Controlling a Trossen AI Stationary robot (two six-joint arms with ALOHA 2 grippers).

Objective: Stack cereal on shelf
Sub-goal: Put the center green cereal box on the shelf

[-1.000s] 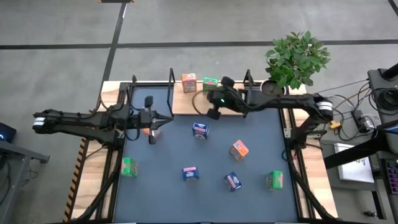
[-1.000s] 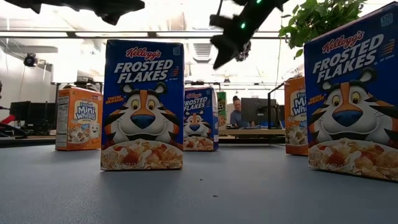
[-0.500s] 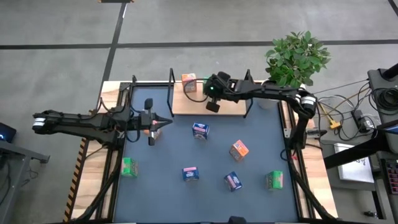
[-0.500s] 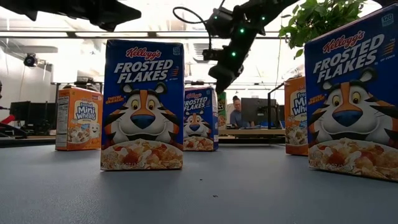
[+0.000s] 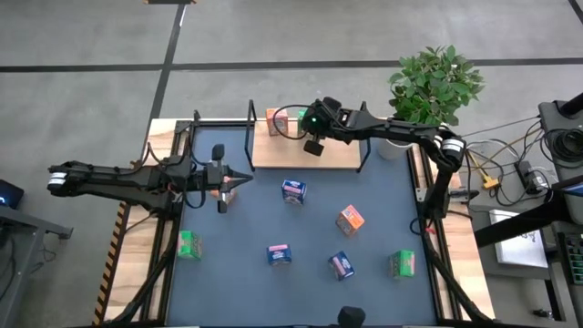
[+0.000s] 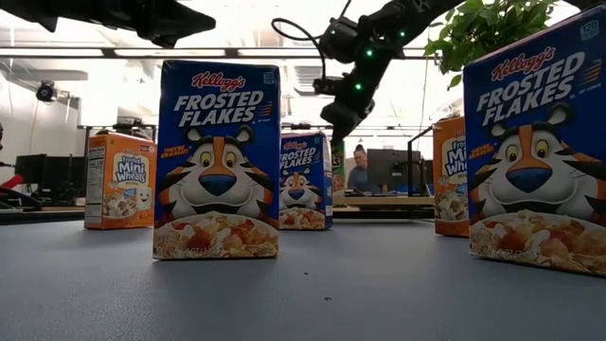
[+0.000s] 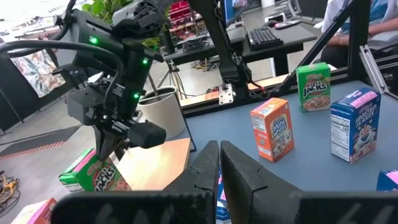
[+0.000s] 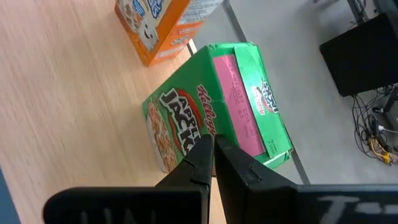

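The right gripper (image 5: 312, 146) hung over the shelf (image 5: 342, 155) at the surface's twelve o'clock edge, jaws closed and holding nothing, their tips right by the green box (image 8: 214, 112) standing on the board. An orange box (image 5: 276, 119) stood just beside the green one, at its nine o'clock in the high view. The step in hand looked like tidying that green box with closed jaws, or clearing off after setting it down. To do it well, any push should be low on the box's face and slow, so it slid along the wood instead of tipping; a high push would likely topple it into the orange box. Lifting straight up before swinging back would keep the fingers (image 8: 202, 158) off both boxes and the black posts.

The left gripper (image 5: 239, 178) waited at nine o'clock over the surface, jaws closed and empty. Seven more boxes stood on the surface, among them a blue box (image 5: 292, 190) near the middle and a green box (image 5: 189, 244) at nine o'clock, all still to be shelved
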